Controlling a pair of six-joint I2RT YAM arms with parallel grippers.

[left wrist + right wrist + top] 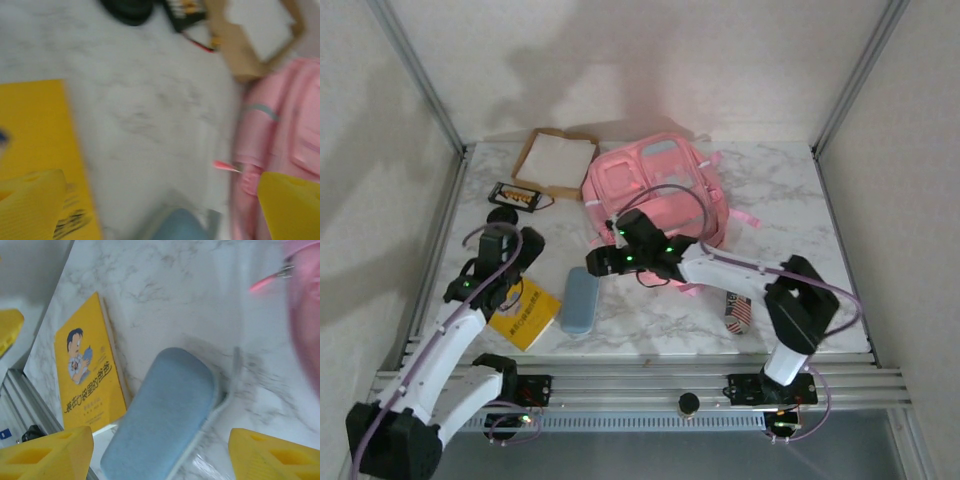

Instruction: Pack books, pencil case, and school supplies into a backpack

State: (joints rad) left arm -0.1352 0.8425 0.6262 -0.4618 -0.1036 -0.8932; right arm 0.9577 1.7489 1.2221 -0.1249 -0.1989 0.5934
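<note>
The pink backpack point(655, 190) lies at the back middle of the marble table point(780, 190); its edge also appears in the left wrist view point(285, 135). A yellow book with a cartoon figure point(527, 315) point(87, 370) lies at the front left. Right beside it is the blue pencil case point(579, 300) point(165, 415). My right gripper point(598, 262) point(162, 452) hovers open over the pencil case, a yellow finger on either side and apart from it. My left gripper point(520, 255) point(160, 205) is open with nothing between its fingers, over bare marble between the book point(35, 130) and the backpack.
A shallow cardboard tray with a white sheet point(557, 160) point(255, 35) stands at the back left. In front of it lie a black case of small supplies point(515, 195) and a dark round object point(500, 215). A small flag-patterned item point(738, 312) lies near the front right edge.
</note>
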